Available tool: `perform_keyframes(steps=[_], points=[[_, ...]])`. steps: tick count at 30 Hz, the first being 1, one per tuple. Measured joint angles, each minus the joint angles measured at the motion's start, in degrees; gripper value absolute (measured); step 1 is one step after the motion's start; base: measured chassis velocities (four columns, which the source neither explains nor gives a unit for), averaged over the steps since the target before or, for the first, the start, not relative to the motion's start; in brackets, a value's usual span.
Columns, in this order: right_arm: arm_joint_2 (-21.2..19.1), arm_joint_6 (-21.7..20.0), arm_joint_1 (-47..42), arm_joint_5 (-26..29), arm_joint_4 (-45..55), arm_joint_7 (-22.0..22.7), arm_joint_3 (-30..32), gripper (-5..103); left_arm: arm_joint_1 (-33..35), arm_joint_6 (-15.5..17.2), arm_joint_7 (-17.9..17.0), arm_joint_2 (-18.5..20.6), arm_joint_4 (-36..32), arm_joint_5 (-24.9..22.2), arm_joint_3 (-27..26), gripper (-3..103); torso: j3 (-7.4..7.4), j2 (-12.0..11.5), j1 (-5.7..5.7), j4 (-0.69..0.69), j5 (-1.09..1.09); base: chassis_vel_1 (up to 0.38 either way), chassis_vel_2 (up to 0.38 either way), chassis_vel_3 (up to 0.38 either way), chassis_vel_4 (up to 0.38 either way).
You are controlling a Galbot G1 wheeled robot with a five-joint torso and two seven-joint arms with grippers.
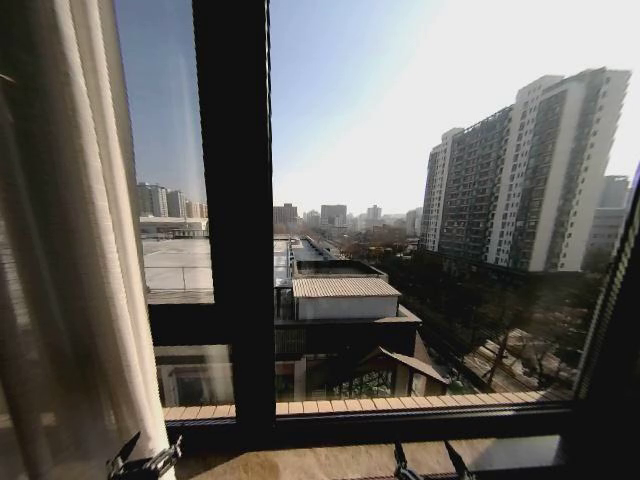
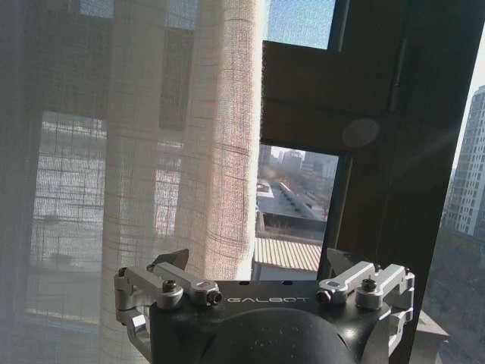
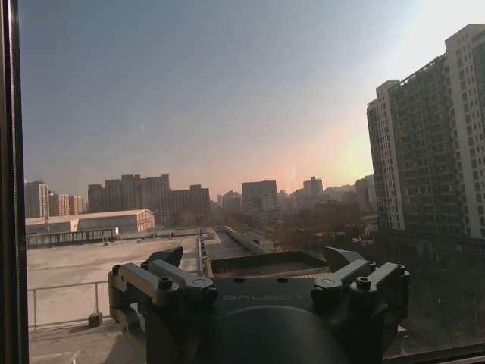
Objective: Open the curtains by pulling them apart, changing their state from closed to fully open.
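Curtains [image 1: 70,250] gathered at the far left of the head view, bunched against the left edge of the window, pleats hanging straight down, long axis vertical from top of picture to sill. Rest of the glass bare, wide open onto a city. Dark window frame [image 1: 235,200] upright just right of the fabric, with a crossbar lower down and a wooden sill [image 1: 380,405] along the bottom.

Left hand [image 1: 146,462] low at the foot of the curtain, just beside its hem in the head view; whether touching the cloth, cannot tell. From the left wrist view, same hand [image 2: 258,262] with both fingers spread wide, nothing between them, the sheer weave of the curtains [image 2: 151,152] close ahead, its thicker edge [image 2: 242,136] running vertically just off the gap between the fingers. Detail of the woven threads and light passing through plain here, not in the head view.

Right hand [image 1: 432,465] low at the bottom edge, centre-right, in front of the bare pane. Right wrist view: right hand [image 3: 254,262] spread open, empty, facing clear glass, with rooftops [image 3: 91,262], a tall apartment block [image 3: 432,136] and hazy sky beyond.

Room side dim; strong daylight outside.
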Motion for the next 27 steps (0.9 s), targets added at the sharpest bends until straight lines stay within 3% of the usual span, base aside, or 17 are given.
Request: perform_keyframes(steps=[9,17,23,27], points=[[1.78,0.72,0.28,-1.39,-2.27,0.07,0.12,100,-5.21,-1.17,-5.15,2.78,5.41,-1.07,0.38,100,0.00,0.00,0.00,0.00,0.01,0.000,0.000,0.000,0.000],[1.95,1.00,0.43,-1.72,-3.13,0.06,-0.08,100,-7.76,-1.19,-4.82,5.19,7.94,-2.65,-0.99,100,0.00,0.00,0.00,0.00,0.00,0.000,0.000,0.000,0.000],[2.07,1.16,0.91,-2.02,-4.19,0.00,-0.49,100,-8.66,-0.11,-13.24,5.88,7.85,-3.32,-1.54,100,0.00,0.00,0.00,0.01,0.01,0.000,0.000,0.000,0.000],[2.19,1.19,1.01,-2.15,-4.37,-0.05,-0.74,100,-9.51,-0.09,-12.98,6.34,8.69,-4.17,-1.49,100,0.00,0.00,0.00,0.00,0.01,0.000,0.000,0.000,0.000]])
